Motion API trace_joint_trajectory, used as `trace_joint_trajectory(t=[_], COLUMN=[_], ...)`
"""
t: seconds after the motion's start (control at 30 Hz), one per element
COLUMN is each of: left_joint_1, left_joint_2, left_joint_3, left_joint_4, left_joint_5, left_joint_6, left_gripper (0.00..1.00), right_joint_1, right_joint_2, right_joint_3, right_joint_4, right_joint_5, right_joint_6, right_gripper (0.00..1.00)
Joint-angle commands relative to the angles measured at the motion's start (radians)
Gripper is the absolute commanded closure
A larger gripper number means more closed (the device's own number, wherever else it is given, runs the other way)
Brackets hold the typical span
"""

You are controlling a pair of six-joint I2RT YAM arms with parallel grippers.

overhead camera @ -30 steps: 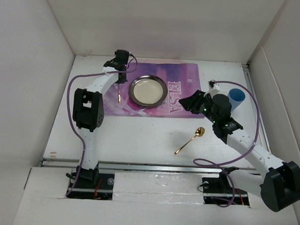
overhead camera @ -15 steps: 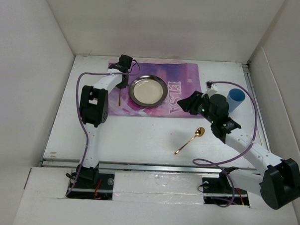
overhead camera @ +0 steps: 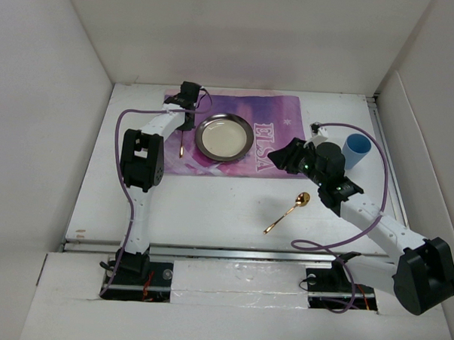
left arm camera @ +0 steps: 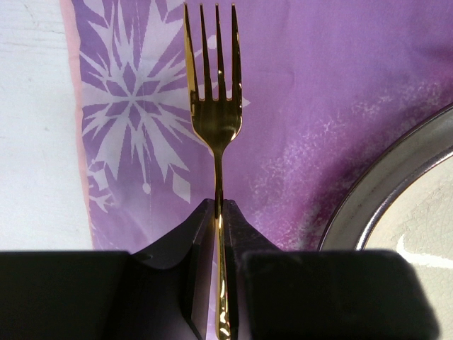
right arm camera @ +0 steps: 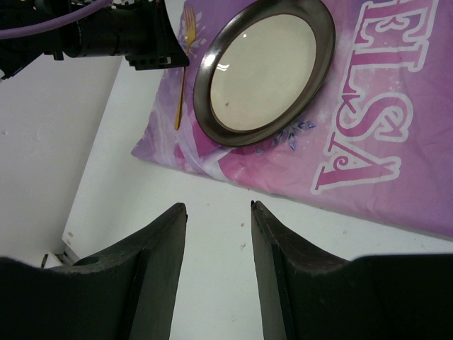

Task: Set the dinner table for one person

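Dinner table [overhead camera: 210, 207] beneath both arms, bearing placemat [overhead camera: 282, 120] with steel plate [overhead camera: 224, 136] on it, blue cup [overhead camera: 357, 151] alongside. Left jaws pinched on gold fork [left arm camera: 216, 120]; right jaws half apart, gripping nothing.

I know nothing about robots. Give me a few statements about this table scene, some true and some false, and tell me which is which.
1. The left jaws are clamped on a gold fork. True.
2. The gold spoon lies on the metal plate. False: it lies on the bare white table, off the purple placemat.
3. The right jaws hold the blue cup. False: they stand open and empty.
4. The metal plate sits on the purple placemat. True.
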Motion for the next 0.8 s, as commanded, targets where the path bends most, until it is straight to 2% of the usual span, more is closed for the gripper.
trace_joint_trajectory(t=[0.0, 0.07, 0.27, 0.37, 0.47, 0.5, 0.53, 0.6, 0.63, 0.7, 0.73, 0.77], left_joint_1=[-0.001, -0.001, -0.001, -0.001, -0.001, -0.010, -0.010, -0.047, -0.065, -0.120, -0.198, -0.237], left_joint_2=[-0.041, -0.036, -0.044, -0.076, -0.174, -0.209, -0.251, -0.439, -0.440, -0.610, -0.671, -0.787], left_joint_3=[-0.019, -0.019, -0.033, -0.017, -0.014, -0.020, -0.034, -0.081, -0.108, -0.173, -0.254, -0.298], left_joint_4=[0.025, 0.023, 0.019, 0.003, 0.008, 0.014, 0.029, 0.052, 0.065, 0.088, 0.120, 0.128], left_joint_5=[0.003, 0.003, -0.005, -0.031, -0.020, -0.008, 0.000, 0.015, 0.015, -0.021, -0.043, -0.061], left_joint_6=[0.002, -0.001, -0.013, -0.026, -0.049, -0.065, -0.076, -0.095, -0.099, -0.108, -0.111, -0.118], left_gripper=[0.92, 0.91, 0.76, 0.73, 0.70, 0.70, 0.70, 0.72, 0.72, 0.77, 0.80, 0.99], right_joint_1=[0.006, 0.006, 0.006, 0.006, 0.006, 0.006, 0.006, 0.006, 0.006, 0.016, 0.016, 0.016], right_joint_2=[-0.003, -0.006, -0.026, -0.034, -0.034, -0.035, -0.036, -0.043, -0.043, -0.052, -0.055, -0.060], right_joint_3=[0.024, 0.022, 0.024, 0.019, 0.021, 0.021, 0.021, 0.022, 0.022, 0.018, 0.015, 0.013], right_joint_4=[0.029, 0.027, 0.016, 0.015, 0.010, 0.004, 0.002, -0.013, -0.013, -0.034, -0.047, -0.068], right_joint_5=[0.026, 0.027, 0.047, 0.064, 0.072, 0.081, 0.087, 0.110, 0.110, 0.151, 0.164, 0.194], right_joint_6=[-0.019, -0.019, -0.022, -0.022, -0.034, -0.034, -0.033, -0.039, -0.039, -0.039, -0.031, -0.031], right_gripper=[0.53, 0.53, 0.52, 0.53, 0.73, 0.90, 0.98, 1.00, 1.00, 1.00, 1.00, 1.00])
